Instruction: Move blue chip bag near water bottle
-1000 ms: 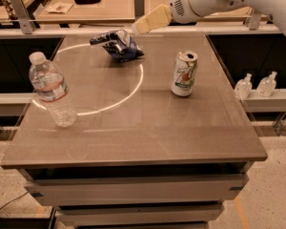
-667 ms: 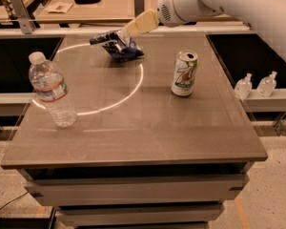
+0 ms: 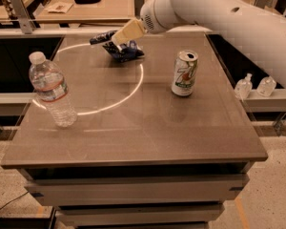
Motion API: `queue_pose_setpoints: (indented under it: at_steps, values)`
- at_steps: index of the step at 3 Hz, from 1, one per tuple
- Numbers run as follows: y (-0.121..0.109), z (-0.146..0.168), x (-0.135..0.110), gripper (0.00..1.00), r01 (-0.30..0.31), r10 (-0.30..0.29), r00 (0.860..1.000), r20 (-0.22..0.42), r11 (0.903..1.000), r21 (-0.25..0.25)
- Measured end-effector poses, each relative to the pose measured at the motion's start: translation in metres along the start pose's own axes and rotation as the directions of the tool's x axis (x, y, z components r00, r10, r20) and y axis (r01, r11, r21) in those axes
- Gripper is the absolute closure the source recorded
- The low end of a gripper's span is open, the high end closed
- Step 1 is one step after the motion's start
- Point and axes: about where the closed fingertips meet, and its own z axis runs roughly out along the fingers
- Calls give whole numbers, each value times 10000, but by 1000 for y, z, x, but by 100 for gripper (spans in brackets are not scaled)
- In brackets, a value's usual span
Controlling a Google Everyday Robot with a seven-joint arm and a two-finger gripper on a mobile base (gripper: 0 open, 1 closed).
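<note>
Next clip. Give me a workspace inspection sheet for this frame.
Surface: brown table, bright ring of light on it.
Job's things: blue chip bag on the far side; water bottle standing at the left, well apart.
Clutter: soda can upright, right of centre.
Grippers: gripper above the chip bag.
Cables: one dark cable on the floor, lower left.
Surroundings: two small bottles on a ledge at right; another table behind.
</note>
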Motion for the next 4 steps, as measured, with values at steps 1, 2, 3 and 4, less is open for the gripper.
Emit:
queue_pose_setpoints:
  at_steps: [1, 2, 3, 4]
  values:
    - [8, 21, 7, 0, 373, -373, 9993, -27, 9993, 36]
    - [11, 44, 11, 0, 567, -566, 9983, -152, 9984, 46]
    - [12, 53, 13, 0, 602, -600, 9979, -253, 9982, 49]
    - [24, 75, 23, 0, 433, -439, 9981, -422, 9989, -156]
